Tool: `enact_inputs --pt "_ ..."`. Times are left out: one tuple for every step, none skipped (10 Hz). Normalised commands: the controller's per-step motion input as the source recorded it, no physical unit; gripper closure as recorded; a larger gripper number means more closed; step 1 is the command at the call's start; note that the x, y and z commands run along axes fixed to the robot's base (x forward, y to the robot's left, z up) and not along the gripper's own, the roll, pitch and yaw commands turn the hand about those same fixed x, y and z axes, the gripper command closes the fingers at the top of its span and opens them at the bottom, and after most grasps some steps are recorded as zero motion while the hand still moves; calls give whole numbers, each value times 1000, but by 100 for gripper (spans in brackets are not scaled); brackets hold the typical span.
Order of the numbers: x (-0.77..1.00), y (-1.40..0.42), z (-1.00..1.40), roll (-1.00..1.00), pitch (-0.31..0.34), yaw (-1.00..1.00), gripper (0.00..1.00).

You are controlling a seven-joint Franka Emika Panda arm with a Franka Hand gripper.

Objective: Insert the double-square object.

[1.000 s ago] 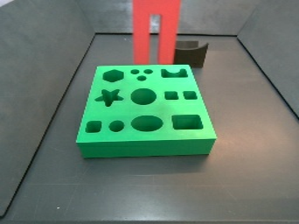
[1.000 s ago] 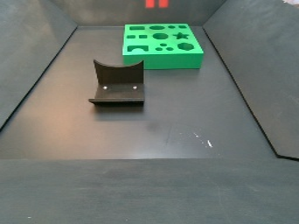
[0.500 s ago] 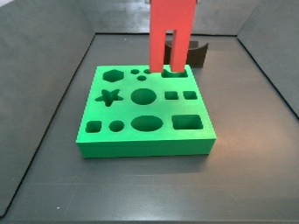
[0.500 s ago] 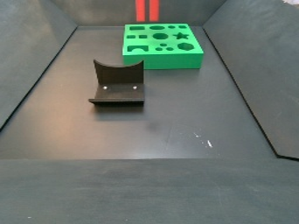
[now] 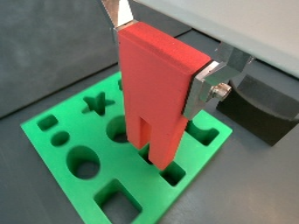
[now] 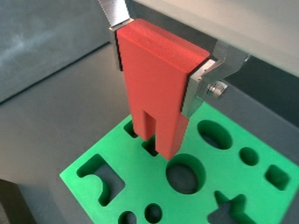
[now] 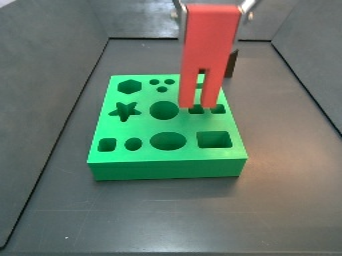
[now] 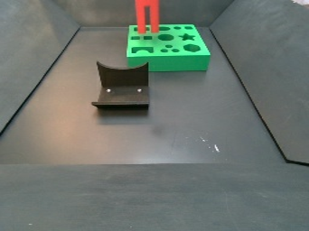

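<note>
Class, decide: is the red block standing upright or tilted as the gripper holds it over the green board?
Upright. The red block, clamped in the gripper, hangs vertically in a side view, prongs pointing straight down at the green board.

A lab test cell: dark walled enclosure (image 8: 49,81), a fixture (image 8: 121,87), a green board (image 7: 167,125).

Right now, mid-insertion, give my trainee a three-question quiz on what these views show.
1. True or false: the gripper holds the double-square object by its solid upper body, prongs pointing down.
2. What is the object above? A) the fixture B) the green board C) bare floor
3. In a wrist view, what touches the red block's sides?

Key:
1. True.
2. B; in both side views the prongs hang over the board's holes.
3. The silver fingers, one clamped on each side.
</note>
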Motion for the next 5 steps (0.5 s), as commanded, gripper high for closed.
enact_inputs --pt "360 0 -257 239 226 246 100" --pt "311 0 -251 163 151 226 100" --pt "491 0 -269 63 107 149 100" --pt "529 0 -297 0 1 89 100" --pt "497 0 -314 -39 -11 0 100"
